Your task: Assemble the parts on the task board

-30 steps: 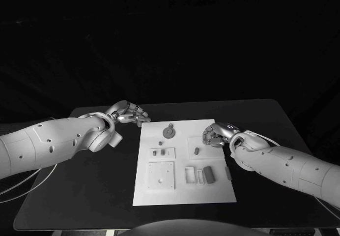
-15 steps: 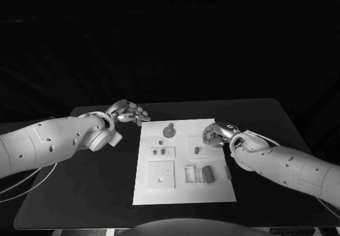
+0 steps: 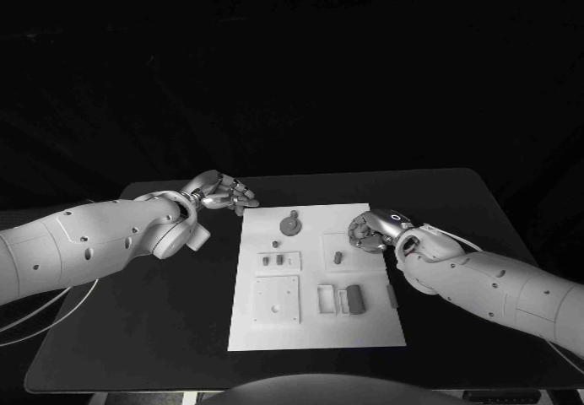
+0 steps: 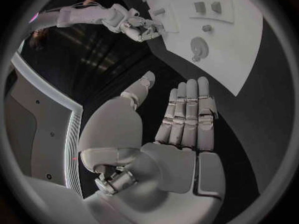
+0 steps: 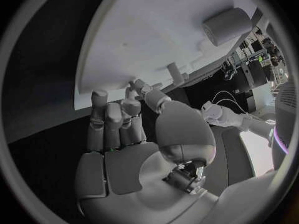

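The white task board (image 3: 316, 325) lies in the middle of the table. On it are a round part with a tab (image 3: 289, 224), two small blocks (image 3: 273, 262), a short peg (image 3: 337, 256), a dark block (image 3: 355, 297) and a square plate (image 3: 276, 299). My left hand (image 3: 219, 192) hovers off the board's far left corner. In the left wrist view its fingers (image 4: 190, 114) are stretched out flat and hold nothing. My right hand (image 3: 371, 229) sits at the board's right edge. Its fingers (image 5: 115, 117) are curled in, thumb near a fingertip, with nothing seen between them.
A cylinder-shaped part (image 5: 227, 26) and a thin peg (image 5: 176, 73) lie on the board (image 5: 143, 30) beyond my right hand. Black table (image 3: 146, 321) surrounds the board on all sides. Loose white cables (image 3: 49, 316) hang by my left arm.
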